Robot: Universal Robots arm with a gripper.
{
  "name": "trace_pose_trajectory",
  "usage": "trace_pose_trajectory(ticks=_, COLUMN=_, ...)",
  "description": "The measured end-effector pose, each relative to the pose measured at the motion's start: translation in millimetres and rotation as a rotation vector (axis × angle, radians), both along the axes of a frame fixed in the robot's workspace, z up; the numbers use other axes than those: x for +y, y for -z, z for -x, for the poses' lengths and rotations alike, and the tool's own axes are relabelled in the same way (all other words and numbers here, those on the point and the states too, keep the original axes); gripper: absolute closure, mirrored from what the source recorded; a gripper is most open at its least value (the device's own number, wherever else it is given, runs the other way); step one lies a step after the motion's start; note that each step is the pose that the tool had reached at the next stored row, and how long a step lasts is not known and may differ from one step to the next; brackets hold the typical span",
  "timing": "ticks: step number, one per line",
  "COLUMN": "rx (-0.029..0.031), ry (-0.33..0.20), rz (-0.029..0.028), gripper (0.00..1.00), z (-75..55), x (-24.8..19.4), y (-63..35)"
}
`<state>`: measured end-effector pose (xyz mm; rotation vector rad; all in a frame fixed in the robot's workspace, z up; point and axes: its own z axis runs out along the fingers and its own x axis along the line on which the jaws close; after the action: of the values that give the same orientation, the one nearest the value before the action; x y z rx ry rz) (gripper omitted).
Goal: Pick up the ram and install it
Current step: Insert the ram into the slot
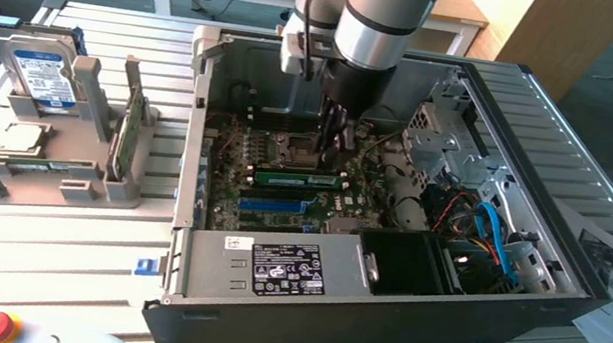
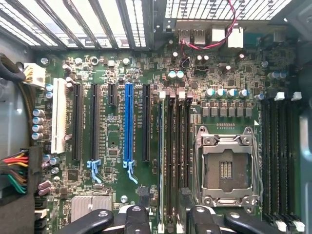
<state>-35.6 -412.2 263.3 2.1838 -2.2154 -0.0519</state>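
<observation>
I am looking down into the open computer case [image 1: 381, 330]. It lies on its side on the table [image 1: 41, 235] with its cover off, I think so that my arm can reach in from above. My hand [image 1: 340, 139] hangs low inside the case, over the green main board [image 1: 224, 179]. It is about half open and holds nothing. In the wrist view its two dark fingers [image 2: 132, 220] stand well apart, one on each side of the long black memory slots [image 2: 175, 146]. The ram [image 1: 294, 178] looks to be in the board already. In the exterior view it is a thin green stick standing on its long edge. It is just on the near side of my hand, between the hand and the blue slot [image 1: 278, 206]. It stands on edge because that is how a stick like this plugs in. I cannot tell if it is pushed all the way down. The hand is not touching it, as far as I can see. Beside the memory slots sits the open silver chip socket [image 2: 225, 168]. On the exterior view's left, well apart from the case, a grey holder [image 1: 71, 178] keeps a hard drive [image 1: 44, 73] and a green card [image 1: 128, 128] upright. I guess that is so a hand can pinch them from the top.
</observation>
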Motion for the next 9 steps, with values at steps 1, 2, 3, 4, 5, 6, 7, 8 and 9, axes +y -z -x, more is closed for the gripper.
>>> trace_pose_trajectory(ticks=1, rx=0.0004, ry=0.000, rz=0.0002, gripper=0.63, z=-0.1, x=0.0, y=-1.6)
trace_pose_trajectory(ticks=2, rx=0.0008, ry=0.000, rz=0.0003, gripper=0.63, z=-0.2, x=0.0, y=-3.2)
trace_pose_trajectory(ticks=3, rx=0.0013, ry=0.000, rz=0.0007, gripper=0.63, z=-0.3, x=0.0, y=-4.9)
trace_pose_trajectory(ticks=4, rx=0.0017, ry=0.000, rz=0.0009, gripper=0.63, z=-0.4, x=0.0, y=-6.7)
trace_pose_trajectory(ticks=5, rx=0.0023, ry=0.000, rz=0.0012, gripper=0.63, z=-0.5, x=0.0, y=-8.7)
trace_pose_trajectory(ticks=6, rx=0.0029, ry=0.000, rz=0.0015, gripper=0.63, z=-0.6, x=0.0, y=-10.7)
trace_pose_trajectory(ticks=7, rx=0.0035, ry=0.000, rz=0.0018, gripper=0.63, z=-0.8, x=0.0, y=-12.9)
trace_pose_trajectory(ticks=8, rx=0.0040, ry=0.000, rz=0.0021, gripper=0.63, z=-0.9, x=0.0, y=-15.0)
trace_pose_trajectory(ticks=9, rx=0.0045, ry=0.000, rz=0.0023, gripper=0.63, z=-1.0, x=0.0, y=-17.1)
